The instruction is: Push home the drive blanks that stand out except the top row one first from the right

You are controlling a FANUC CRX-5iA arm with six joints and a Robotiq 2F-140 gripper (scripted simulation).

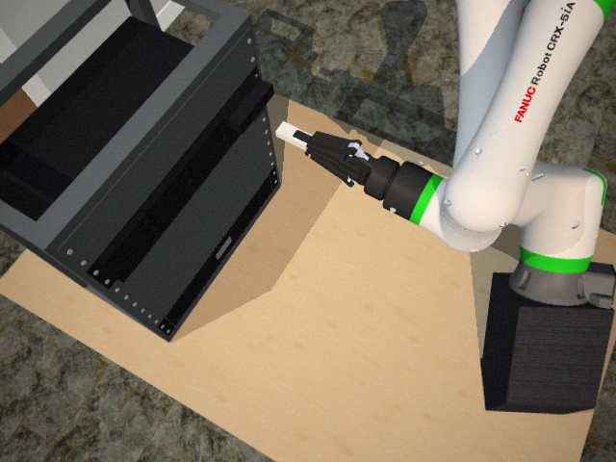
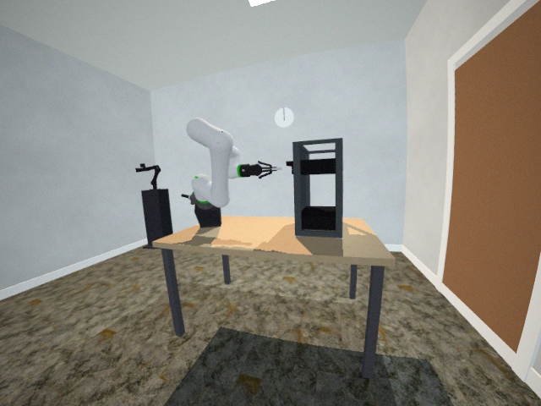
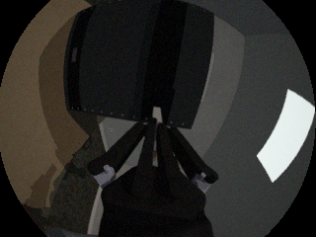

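Observation:
The grey rack stands on the table with the black storage chassis high in it. One blank juts out from the chassis front at the end nearest my arm. The other blanks are too dark to tell apart. My gripper is shut, and a thin white bar sticks out from its fingertips toward the rack. The bar's tip hangs a short way in front of the chassis front and touches nothing.
The wooden table carries the rack and my arm's black pedestal. A second black pedestal with a small arm stands beside the table's far end. A lower black unit sits at the rack's bottom.

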